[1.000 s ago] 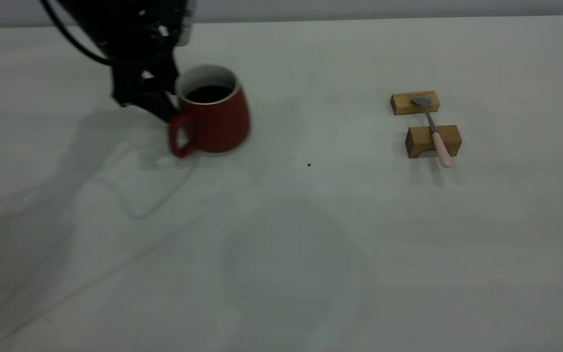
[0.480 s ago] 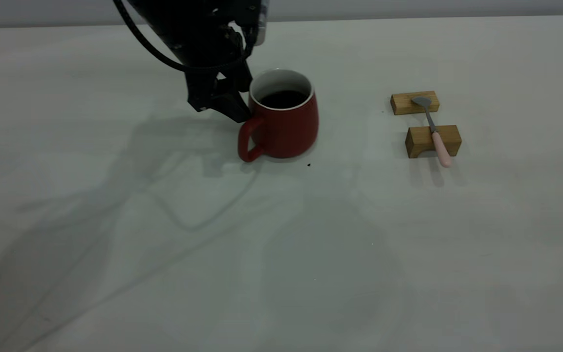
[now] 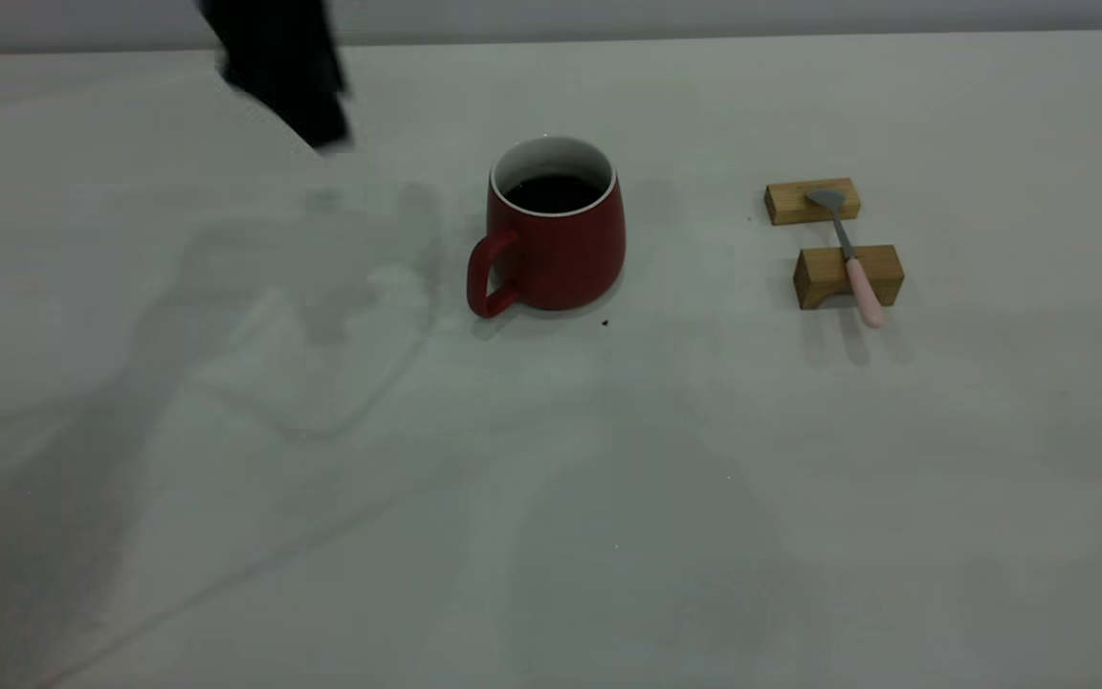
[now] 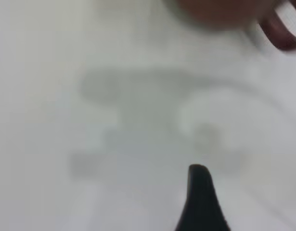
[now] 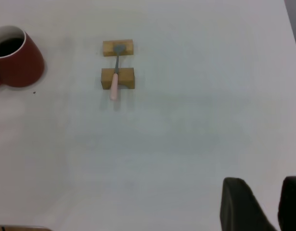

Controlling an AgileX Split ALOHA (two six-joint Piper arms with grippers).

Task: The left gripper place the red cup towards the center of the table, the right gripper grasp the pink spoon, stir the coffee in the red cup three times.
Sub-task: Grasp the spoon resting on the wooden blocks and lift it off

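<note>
Centrally, red cup point(image 3: 556, 239) of dark coffee point(image 3: 554, 192) upright on table point(image 3: 551, 498); left gripper point(image 3: 283, 67) apart, jaws wide open.

Grey wall point(image 3: 704, 17); soft shadows.

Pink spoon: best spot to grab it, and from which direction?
Grip the pink spoon from above on the bare neck between the two wooden blocks. Resting across both, it is raised off the table, probably leaving finger room either side there.
</note>
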